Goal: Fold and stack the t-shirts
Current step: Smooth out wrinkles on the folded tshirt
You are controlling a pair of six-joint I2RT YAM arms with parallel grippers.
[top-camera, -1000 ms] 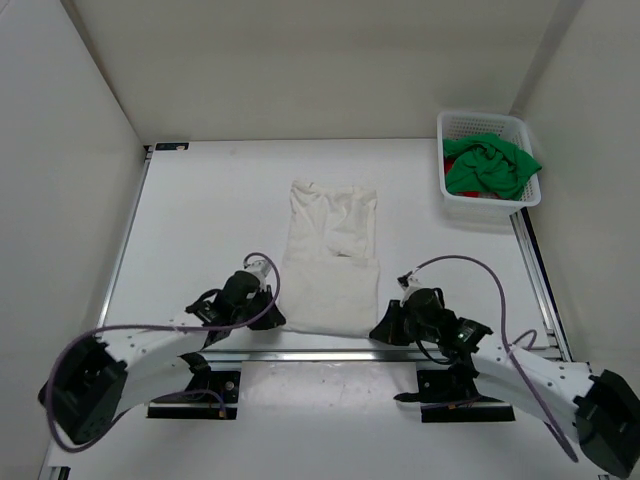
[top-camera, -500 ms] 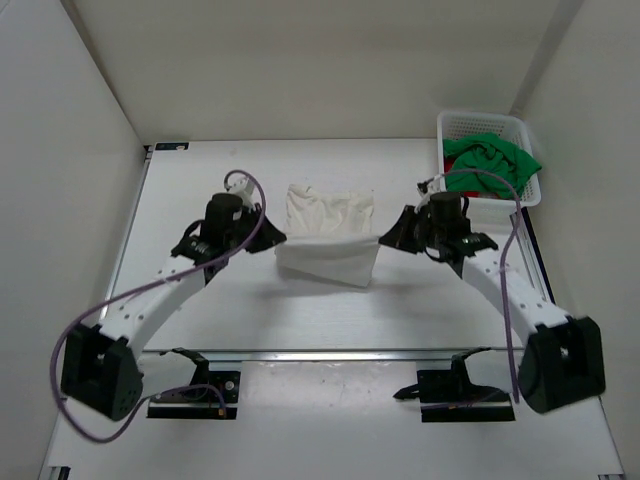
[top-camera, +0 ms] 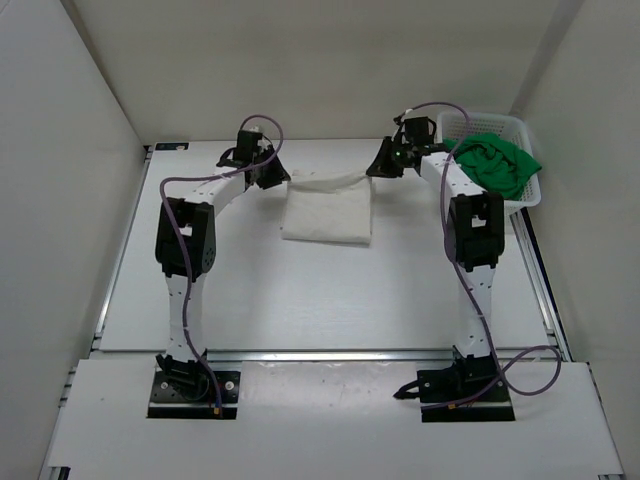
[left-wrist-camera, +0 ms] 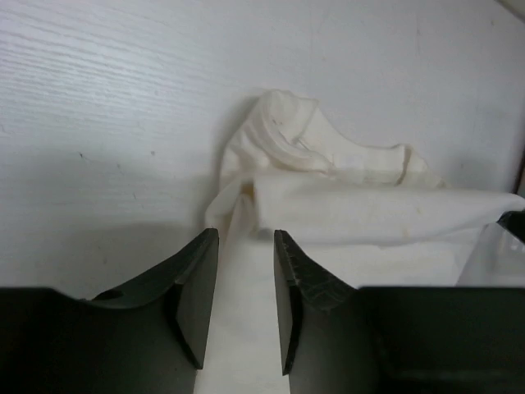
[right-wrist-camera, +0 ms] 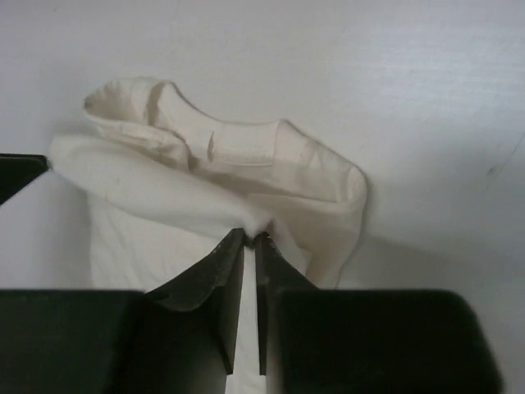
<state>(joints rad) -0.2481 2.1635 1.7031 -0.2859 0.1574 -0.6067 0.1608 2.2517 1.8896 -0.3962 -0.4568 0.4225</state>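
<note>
My left gripper (left-wrist-camera: 244, 240) has its two dark fingers parted, and a strip of the white cotton t-shirt (top-camera: 325, 212) lies in the gap without being pinched. My right gripper (right-wrist-camera: 250, 238) is clenched, its fingertips nipping a fold of the same shirt. Between the two grippers the shirt's upper edge is stretched in a line, and the rest lies folded flat on the white table (top-camera: 300, 290), toward the arm bases. Just beside the right gripper, on its outer side, stands the white plastic mesh basket (top-camera: 462, 124) with the bright green crumpled t-shirt (top-camera: 495, 162) inside.
</note>
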